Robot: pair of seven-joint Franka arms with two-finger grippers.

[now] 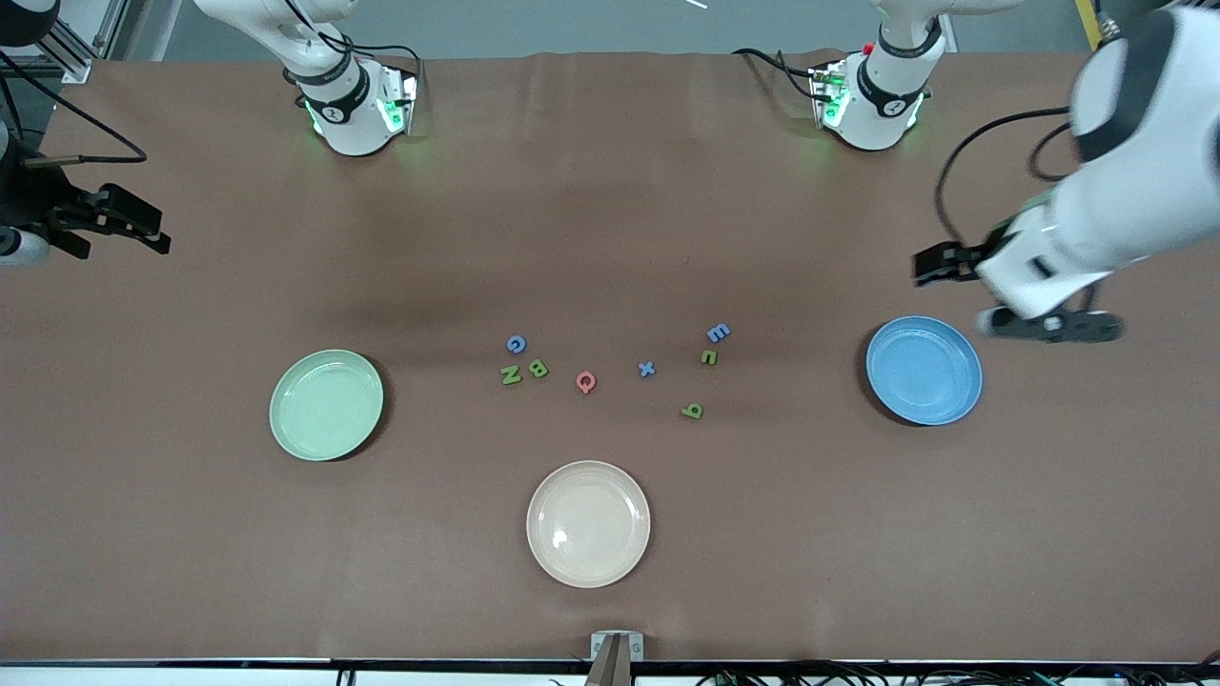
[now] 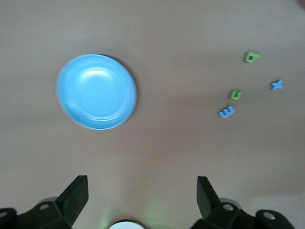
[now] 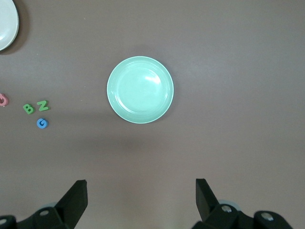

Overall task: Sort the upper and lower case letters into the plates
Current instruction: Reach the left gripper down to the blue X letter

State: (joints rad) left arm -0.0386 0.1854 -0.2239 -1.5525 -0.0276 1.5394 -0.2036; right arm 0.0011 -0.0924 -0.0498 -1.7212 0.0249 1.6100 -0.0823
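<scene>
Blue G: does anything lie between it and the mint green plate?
Nothing visible does. Bare table separates the blue G from the mint green plate. The green N and green B lie nearer the camera, off that path.

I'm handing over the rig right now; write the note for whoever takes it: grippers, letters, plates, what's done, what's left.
Left gripper: open, empty, up beside the blue plate.
Right gripper: open, empty, up at the right arm's end of the table, waiting.
Capitals G, N, B, Q lie together mid-table; lowercase x, m, n, q lie toward the blue plate.
Mint plate, blue plate and cream plate hold nothing.
Done: nothing sorted.
Left: all eight letters.
</scene>
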